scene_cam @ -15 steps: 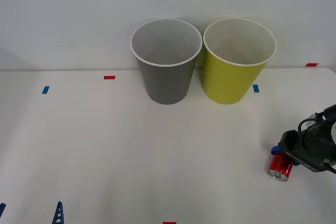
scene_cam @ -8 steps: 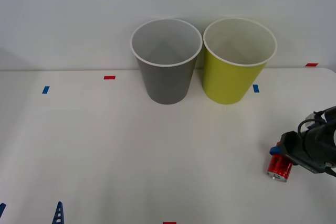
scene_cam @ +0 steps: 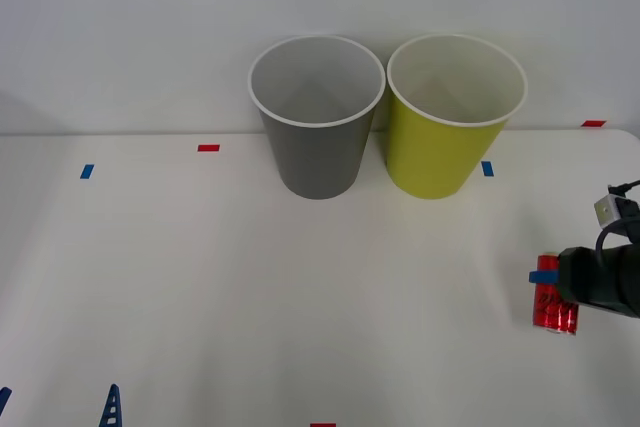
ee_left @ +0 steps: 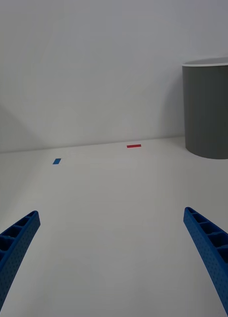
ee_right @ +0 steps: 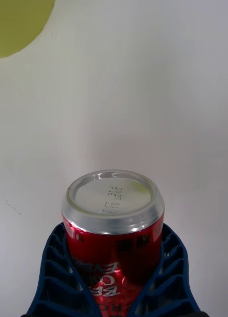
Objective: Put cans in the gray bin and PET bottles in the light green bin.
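Note:
A small red can with white lettering is at the table's right side, and my right gripper is shut on it. In the right wrist view the blue fingers clasp the can on both sides, its silver end facing the camera. The gray bin and the light green bin stand side by side at the back, both upright with pale insides. My left gripper is open and raised at the near left, its fingertips at the front view's bottom edge. PET bottles are out of view.
Small red and blue tape marks dot the white table. A plain wall rises behind the bins. The gray bin stands far ahead of the left gripper. An edge of the light green bin shows beyond the can.
The right gripper has turned and risen a little with the can. The can's side with lettering now faces the front camera instead of its silver end. The left arm has not moved.

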You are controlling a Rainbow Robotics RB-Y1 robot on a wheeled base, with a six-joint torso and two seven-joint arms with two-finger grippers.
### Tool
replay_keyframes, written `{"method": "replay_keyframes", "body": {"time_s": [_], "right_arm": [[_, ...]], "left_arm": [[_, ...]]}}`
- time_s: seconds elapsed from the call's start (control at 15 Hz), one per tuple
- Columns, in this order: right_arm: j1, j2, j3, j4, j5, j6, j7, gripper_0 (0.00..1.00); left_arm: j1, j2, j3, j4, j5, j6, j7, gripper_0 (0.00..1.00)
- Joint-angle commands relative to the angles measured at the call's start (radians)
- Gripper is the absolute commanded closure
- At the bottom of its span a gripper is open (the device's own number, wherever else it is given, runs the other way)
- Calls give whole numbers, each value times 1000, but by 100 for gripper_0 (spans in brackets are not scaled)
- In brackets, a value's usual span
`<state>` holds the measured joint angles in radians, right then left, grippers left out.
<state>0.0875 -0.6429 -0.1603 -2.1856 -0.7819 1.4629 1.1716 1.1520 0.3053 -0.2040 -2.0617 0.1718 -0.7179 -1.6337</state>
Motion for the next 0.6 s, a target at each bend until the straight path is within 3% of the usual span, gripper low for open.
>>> {"method": "replay_keyframes", "body": {"time_s": [0.07,0.27,0.6], "right_arm": [[25,58,-71,-62,-19,4,123,100],[31,97,-147,-88,-111,-24,280,100],[31,115,-171,-89,-298,-148,536,100]], "left_arm": [[0,0,0,0,0,0,0,0],[0,0,0,0,0,0,0,0],[0,0,0,0,0,0,0,0]]}}
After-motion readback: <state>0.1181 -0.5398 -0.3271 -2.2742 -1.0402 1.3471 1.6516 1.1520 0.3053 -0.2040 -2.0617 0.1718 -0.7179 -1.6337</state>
